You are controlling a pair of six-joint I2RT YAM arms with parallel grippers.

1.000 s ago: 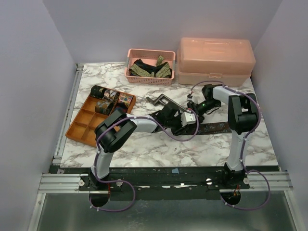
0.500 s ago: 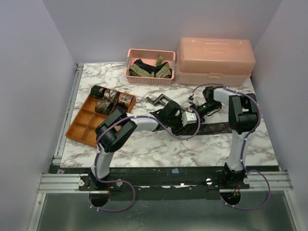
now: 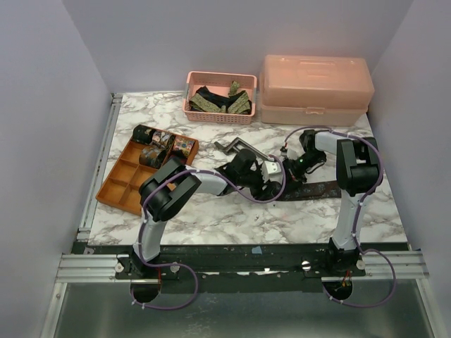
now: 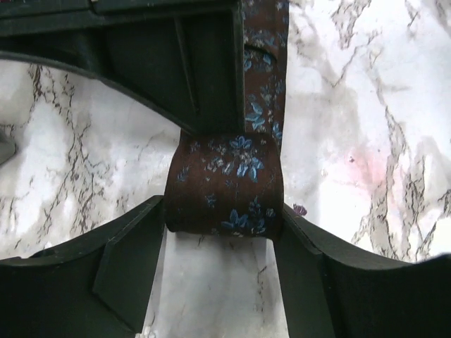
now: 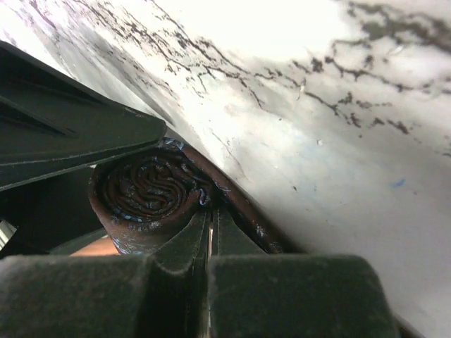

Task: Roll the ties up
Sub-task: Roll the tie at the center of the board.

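A dark brown tie with blue flowers is partly rolled into a coil (image 4: 224,184). Its flat strip (image 3: 317,189) runs right across the marble table. My left gripper (image 4: 224,220) is opening around the coil, a finger (image 4: 134,246) on each side; in the top view it (image 3: 270,184) sits at the table's centre. My right gripper (image 5: 210,213) is shut, its tips touching the coil (image 5: 144,190) where the strip (image 5: 243,208) leaves it. I cannot tell if fabric is between them. In the top view it (image 3: 286,171) is just behind the left one.
An orange divided tray (image 3: 120,184) at the left holds several rolled ties (image 3: 163,144). A pink basket (image 3: 220,116) with loose ties and a shut pink box (image 3: 316,88) stand at the back. A grey crank-shaped bar (image 3: 229,146) lies behind the grippers.
My left gripper has stayed almost in place at the coil. My right gripper has come down and nearer, close against the coil.
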